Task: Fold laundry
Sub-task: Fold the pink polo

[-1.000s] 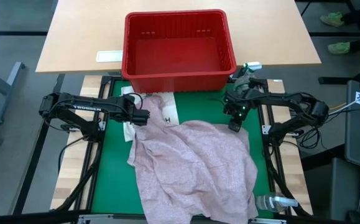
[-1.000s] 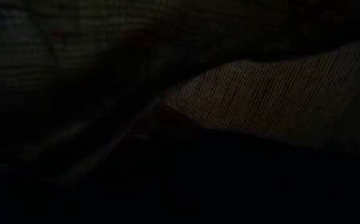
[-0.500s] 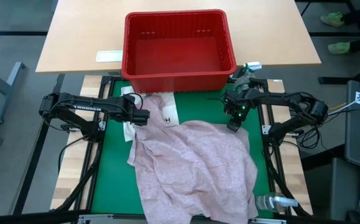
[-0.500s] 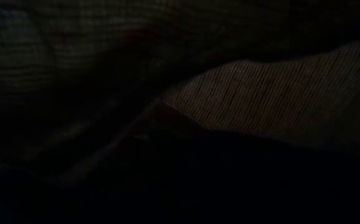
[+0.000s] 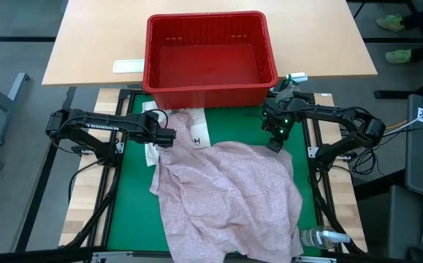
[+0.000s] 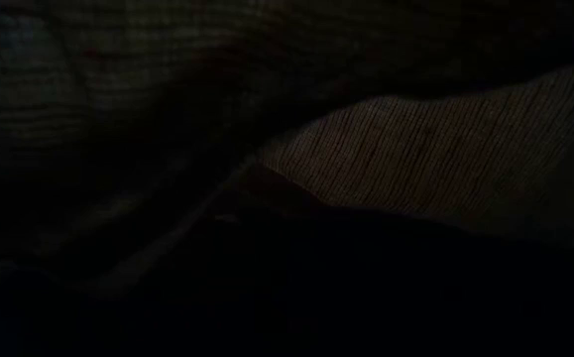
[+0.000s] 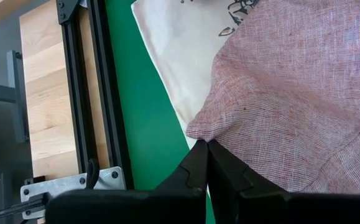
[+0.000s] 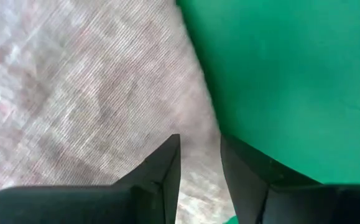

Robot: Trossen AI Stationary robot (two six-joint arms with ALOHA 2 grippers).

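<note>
Left gripper [image 7: 206, 144] pinches pink shirt [image 5: 226, 193] edge – right gripper [image 8: 198, 155], jaws part-open, straddles far corner, prob. to spread it.

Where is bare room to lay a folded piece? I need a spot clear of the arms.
Bare green mat shows in a strip between the pink shirt and the left frame rail. The red basket looks empty. Crowded: the mat's far edge, where the left gripper pinches the shirt's corner and the right gripper hangs over its edge.
</note>
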